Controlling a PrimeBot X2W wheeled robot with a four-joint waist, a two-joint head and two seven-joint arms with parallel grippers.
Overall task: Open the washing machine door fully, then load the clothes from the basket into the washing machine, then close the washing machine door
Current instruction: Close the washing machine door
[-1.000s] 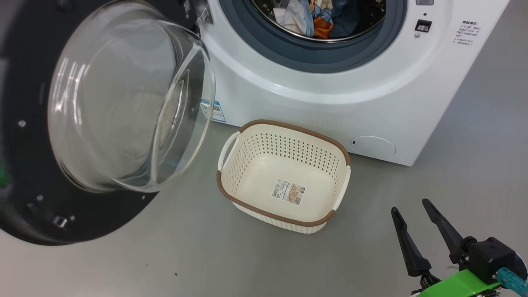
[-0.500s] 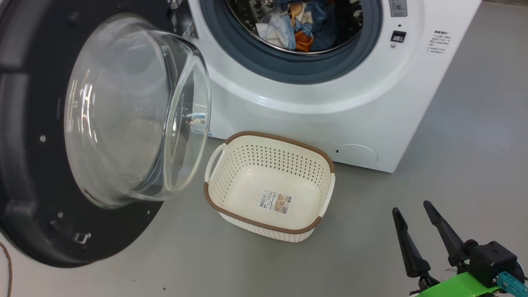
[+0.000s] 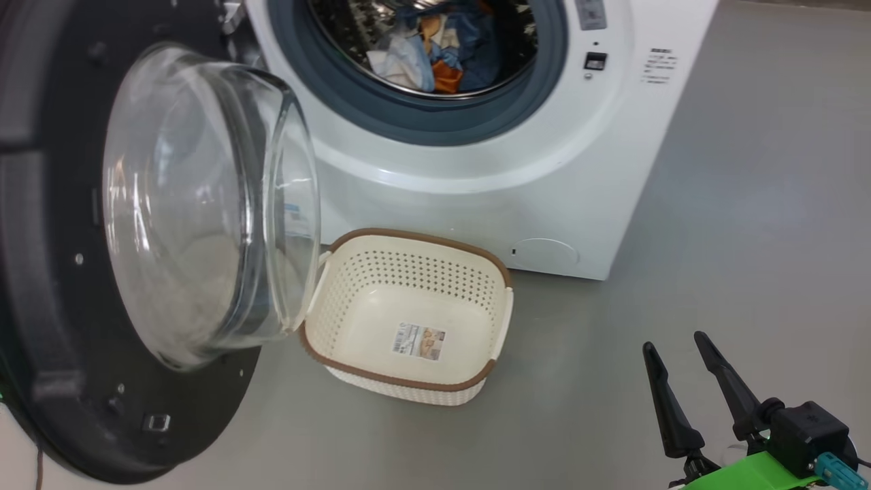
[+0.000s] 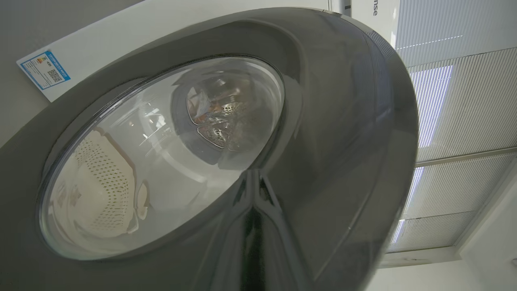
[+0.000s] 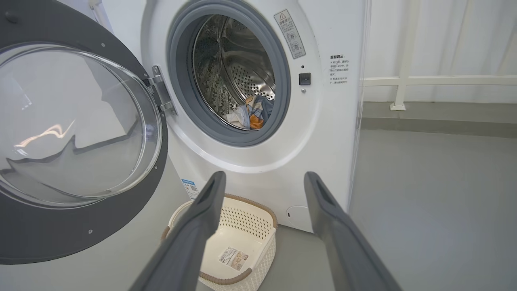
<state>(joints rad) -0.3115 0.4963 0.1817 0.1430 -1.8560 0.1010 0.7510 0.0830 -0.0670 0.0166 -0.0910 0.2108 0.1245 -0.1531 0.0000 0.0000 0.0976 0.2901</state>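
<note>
The washing machine (image 3: 476, 177) stands open at the top of the head view, with the clothes (image 3: 435, 54) lying in its steel drum. The washing machine door (image 3: 41, 272) hangs swung out on the left, and its clear glass bowl (image 3: 190, 204) bulges toward the basket (image 3: 408, 238). That basket sits on the floor before the machine, holding nothing but a label sticker. My right gripper (image 3: 674, 342) is open low at the right, clear of everything. In the left wrist view my left gripper (image 4: 253, 226) is shut, its tips close against the door's glossy outer face (image 4: 343, 121).
Grey floor (image 3: 748, 204) spreads to the right of the machine. A round cap (image 3: 544, 253) sits low on its front and a blue sticker (image 4: 44, 70) on its lower front. A white rail and curtain (image 5: 404, 81) line the far wall. A thin cable (image 3: 37, 469) lies by the door's bottom edge.
The head camera has turned, so the whole picture slid left. The glass bowl looks narrower and closer to the basket, as if the door swung slightly toward the machine. My right gripper stays open.
</note>
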